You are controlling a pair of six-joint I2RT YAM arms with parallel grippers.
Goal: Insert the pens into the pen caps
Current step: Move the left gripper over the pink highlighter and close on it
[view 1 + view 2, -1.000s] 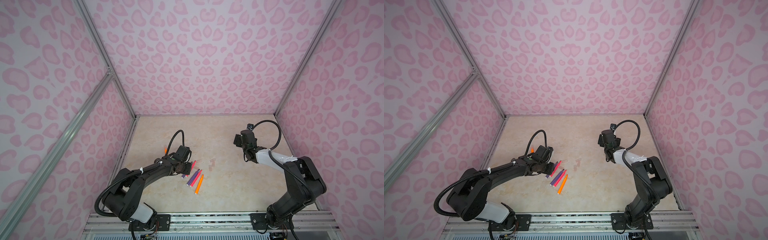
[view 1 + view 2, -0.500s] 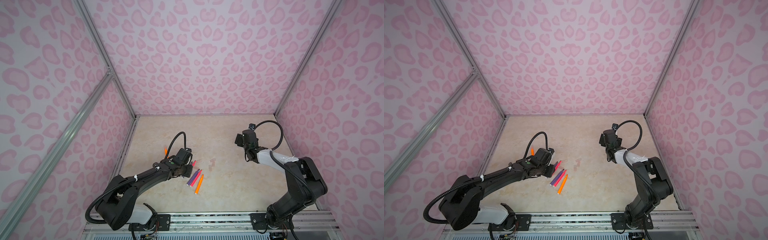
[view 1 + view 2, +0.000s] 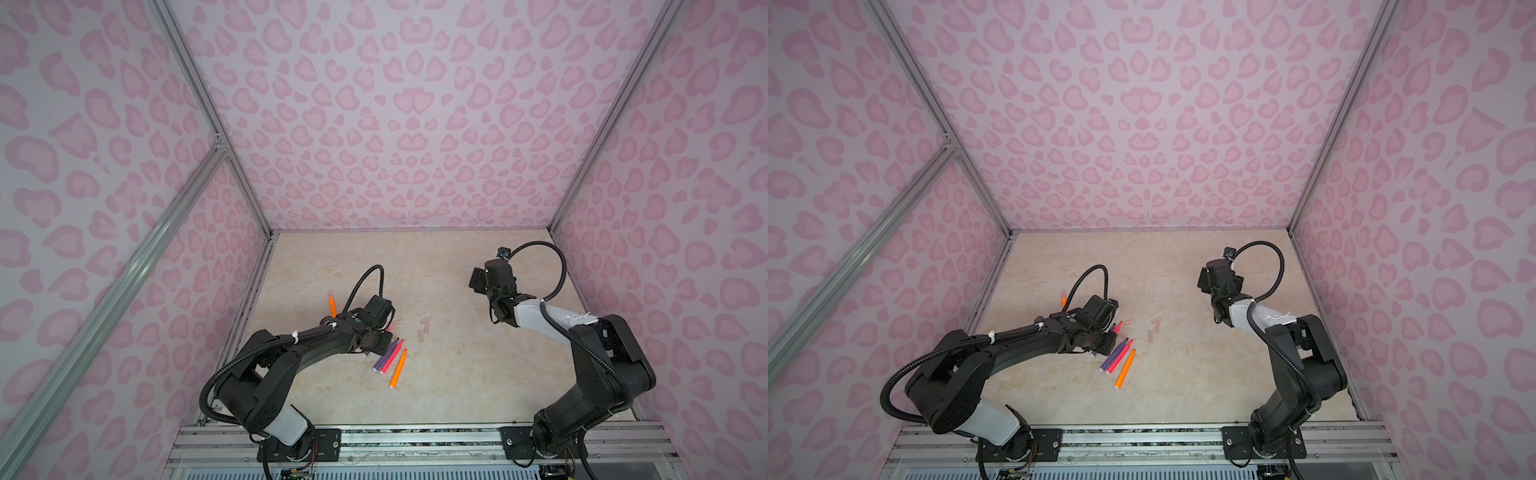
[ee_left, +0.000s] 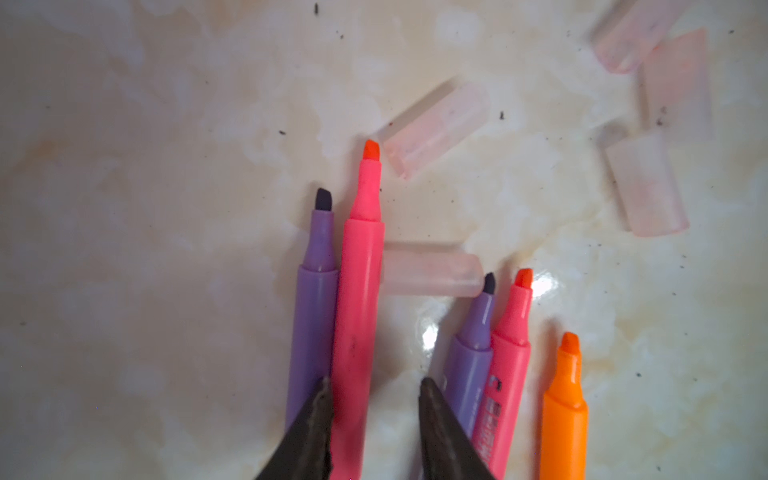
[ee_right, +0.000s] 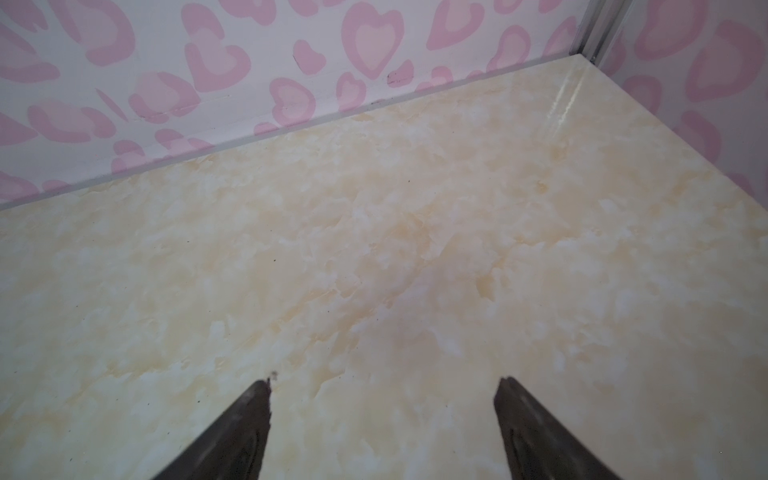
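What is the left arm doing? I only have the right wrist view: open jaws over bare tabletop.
Observer: The left gripper is low, its open jaws on either side of a pink pen.
Operator: Any caps on yet?
Observer: Not on the five pens in the left wrist view. Their tips are bare, and five translucent caps lie loose near them.
Operator: And the sixth pen?
Observer: An orange pen lies apart, beyond the left arm in both top views.
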